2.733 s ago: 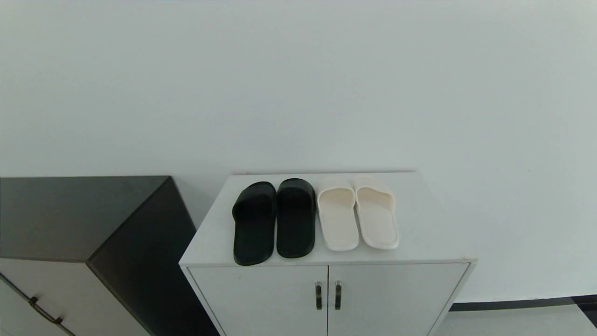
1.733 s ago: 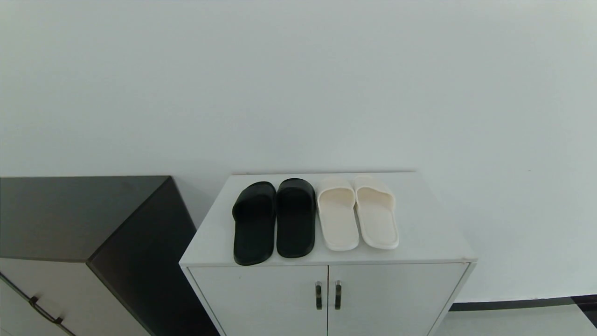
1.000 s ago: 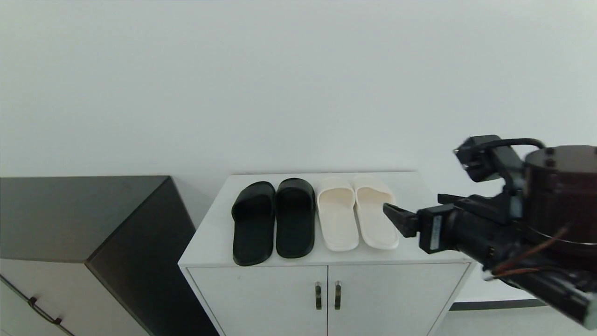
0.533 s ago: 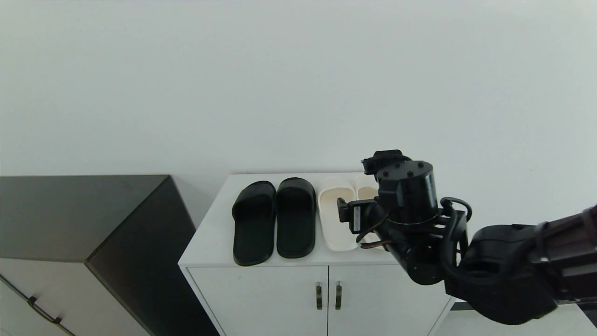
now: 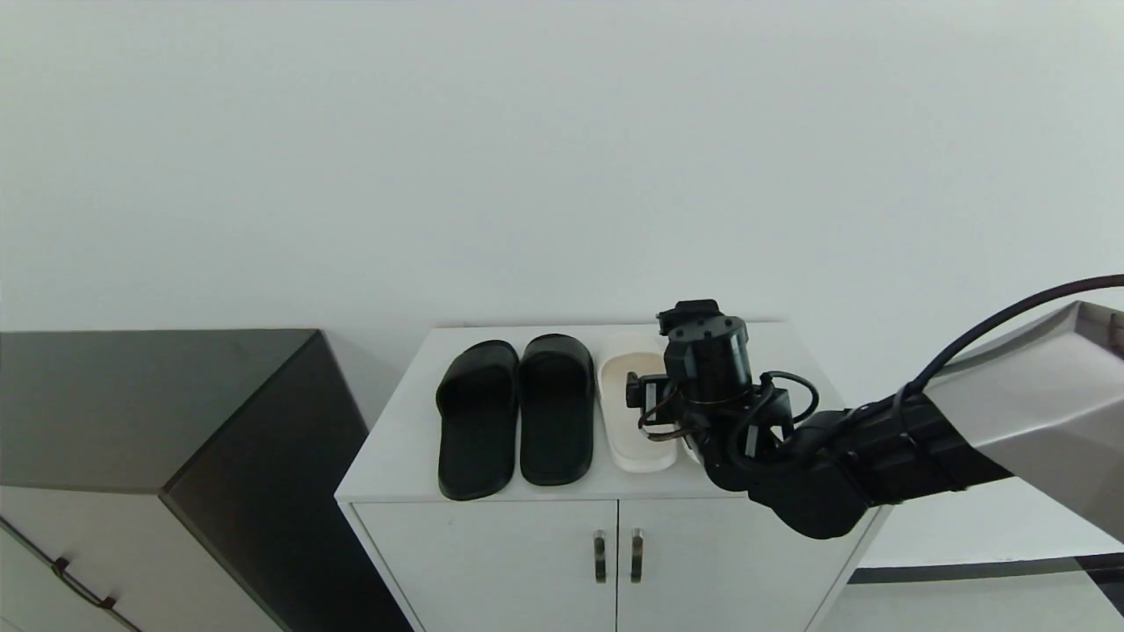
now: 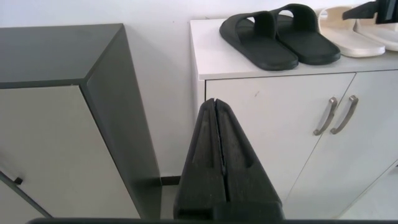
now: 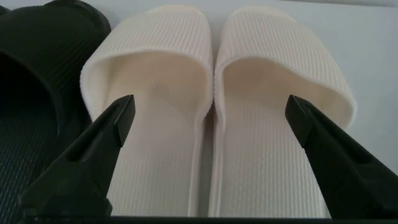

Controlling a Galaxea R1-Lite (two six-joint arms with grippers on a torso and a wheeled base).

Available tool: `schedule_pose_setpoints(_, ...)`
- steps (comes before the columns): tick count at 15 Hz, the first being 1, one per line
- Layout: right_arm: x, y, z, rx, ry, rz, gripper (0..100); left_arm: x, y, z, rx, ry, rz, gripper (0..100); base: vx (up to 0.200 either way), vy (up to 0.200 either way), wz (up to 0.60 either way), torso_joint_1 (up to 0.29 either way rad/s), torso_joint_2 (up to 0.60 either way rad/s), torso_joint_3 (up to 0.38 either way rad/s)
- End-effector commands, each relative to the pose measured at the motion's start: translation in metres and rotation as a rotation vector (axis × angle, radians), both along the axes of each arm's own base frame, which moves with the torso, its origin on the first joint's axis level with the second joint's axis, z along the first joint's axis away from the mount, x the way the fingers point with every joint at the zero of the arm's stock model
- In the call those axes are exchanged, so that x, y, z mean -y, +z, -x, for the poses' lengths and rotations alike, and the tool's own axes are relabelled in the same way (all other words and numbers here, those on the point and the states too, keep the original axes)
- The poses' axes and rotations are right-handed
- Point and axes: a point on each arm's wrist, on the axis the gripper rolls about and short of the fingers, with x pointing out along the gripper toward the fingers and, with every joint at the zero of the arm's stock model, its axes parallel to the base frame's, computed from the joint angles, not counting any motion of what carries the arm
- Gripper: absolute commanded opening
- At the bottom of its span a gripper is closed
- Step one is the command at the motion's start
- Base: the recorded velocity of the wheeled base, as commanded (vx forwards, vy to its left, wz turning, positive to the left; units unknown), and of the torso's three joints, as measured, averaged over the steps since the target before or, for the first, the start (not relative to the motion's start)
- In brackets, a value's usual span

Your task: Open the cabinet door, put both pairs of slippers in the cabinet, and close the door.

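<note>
Cabinet [image 5: 399,439]: white slippers [image 7: 155,149] between right gripper [image 7: 210,104] jaws (spread).

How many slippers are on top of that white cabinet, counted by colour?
Black slippers: 2
Cream slippers: 2
Total: 4
</note>
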Motion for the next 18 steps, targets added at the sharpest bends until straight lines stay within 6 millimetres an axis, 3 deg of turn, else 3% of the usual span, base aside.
schedule_pose_setpoints(1, -0.006, -0.014, -0.017, -0.008, -0.016, 0.009, 100, 0.000, 0.000, 0.000, -0.002, 0.000, 0.000, 0, 0.000, 0.000, 0.00, 0.000, 0.00, 0.000)
schedule_pose_setpoints(8, -0.001, -0.021, -0.050, 0.016, -0.071, -0.013, 100, 0.000, 0.000, 0.000, -0.002, 0.000, 0.000, 0, 0.000, 0.000, 0.00, 0.000, 0.00, 0.000)
schedule_pose_setpoints(9, 0.000, -0.020, -0.051, 0.019, -0.073, -0.013, 0, 0.000, 0.000, 0.000, -0.002, 0.000, 0.000, 0, 0.000, 0.000, 0.00, 0.000, 0.00, 0.000)
schedule_pose_setpoints(14, -0.005, -0.013, -0.050, 0.037, -0.063, -0.020, 0, 0.000, 0.000, 0.000, -0.002, 0.000, 0.000, 0, 0.000, 0.000, 0.00, 0.000, 0.00, 0.000)
schedule_pose_setpoints(18, 0.007, 0.017, -0.025, 0.059, -0.049, -0.038, 0, 0.000, 0.000, 0.000, -0.002, 0.000, 0.000, 0, 0.000, 0.000, 0.00, 0.000, 0.00, 0.000)
